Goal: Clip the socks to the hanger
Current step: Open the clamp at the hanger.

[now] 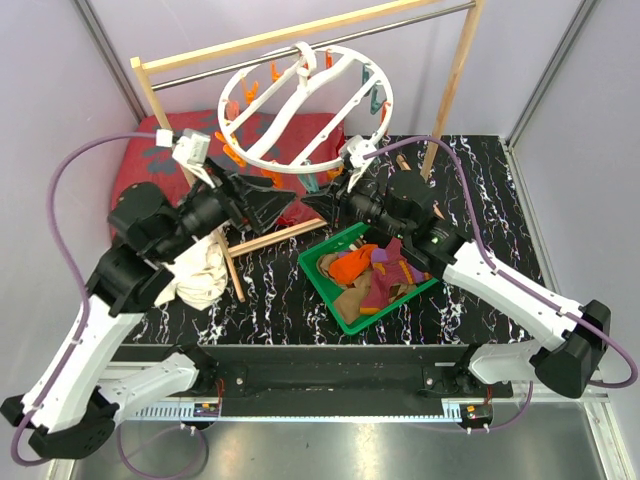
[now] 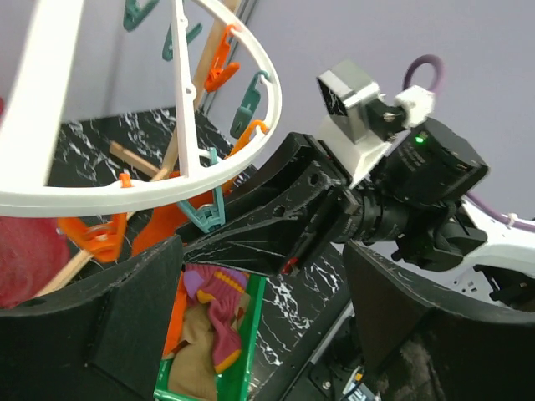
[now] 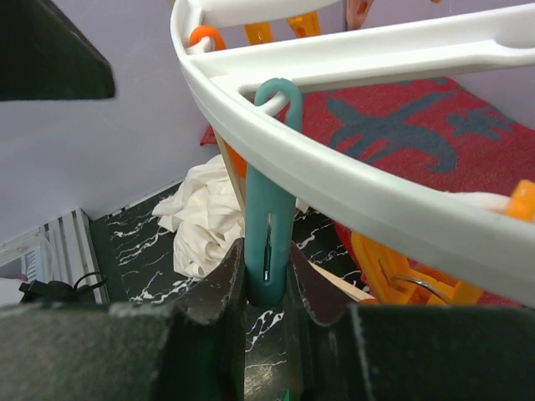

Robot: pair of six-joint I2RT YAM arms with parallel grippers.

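The hanger, a round white ring with orange and teal clips, hangs from the rack bar. My right gripper is shut on a teal clip that hangs from the ring's near rim, one finger pressing each side. It shows in the top view just under the ring. My left gripper faces it, jaws wide open and empty. The socks, orange, purple striped and tan, lie in a green bin. The purple striped sock shows between my left fingers.
A wooden-post rack with a metal bar stands at the back, and a low wooden bar joins its two feet. A red patterned cushion is at the back left. A white cloth lies under my left arm.
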